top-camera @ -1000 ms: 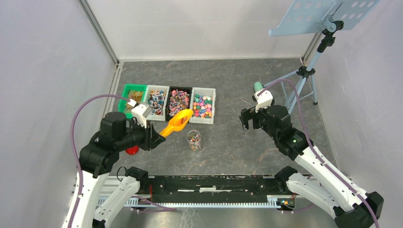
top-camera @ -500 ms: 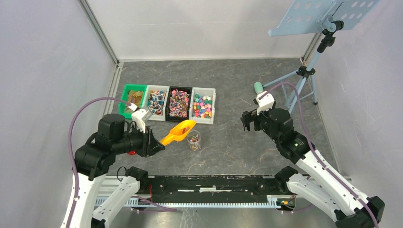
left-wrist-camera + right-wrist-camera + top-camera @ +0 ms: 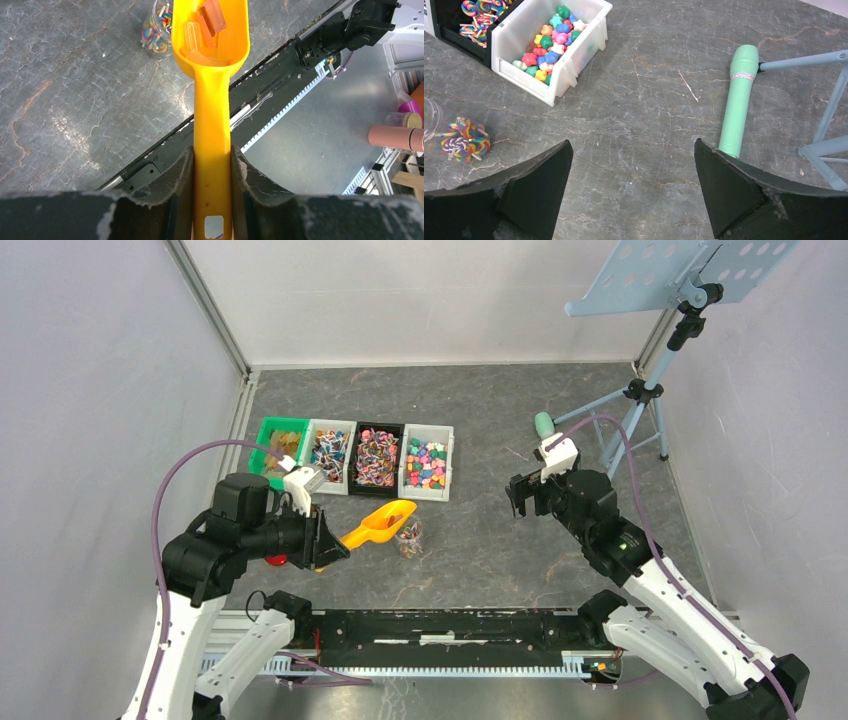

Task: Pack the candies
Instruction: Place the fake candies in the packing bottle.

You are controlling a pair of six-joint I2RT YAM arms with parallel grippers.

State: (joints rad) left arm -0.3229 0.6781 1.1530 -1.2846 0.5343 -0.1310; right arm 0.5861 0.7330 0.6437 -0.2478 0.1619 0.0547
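Observation:
My left gripper (image 3: 325, 540) (image 3: 211, 150) is shut on the handle of an orange scoop (image 3: 380, 523) (image 3: 210, 40). A few wrapped orange and pink candies (image 3: 205, 22) lie in the scoop's bowl. The bowl's tip hangs over the mouth of a clear jar (image 3: 408, 537) (image 3: 157, 25), which has swirled lollipops in its bottom (image 3: 463, 140). Behind it stands a row of bins of candies: green (image 3: 280, 445), white (image 3: 330, 452), black (image 3: 378, 455), and white with star-shaped sweets (image 3: 428, 462) (image 3: 549, 47). My right gripper (image 3: 518, 495) (image 3: 631, 145) hovers open over bare table, right of the jar.
A music stand (image 3: 680, 270) stands at the back right, and a mint-green cylinder is at the end of one of its legs near my right gripper. A red lid (image 3: 278, 558) peeks out beside my left arm. A black rail (image 3: 450, 625) runs along the near edge.
My left gripper has carried the scoop slightly toward the near edge, closer to the jar's mouth. The right gripper has not moved and stays open.

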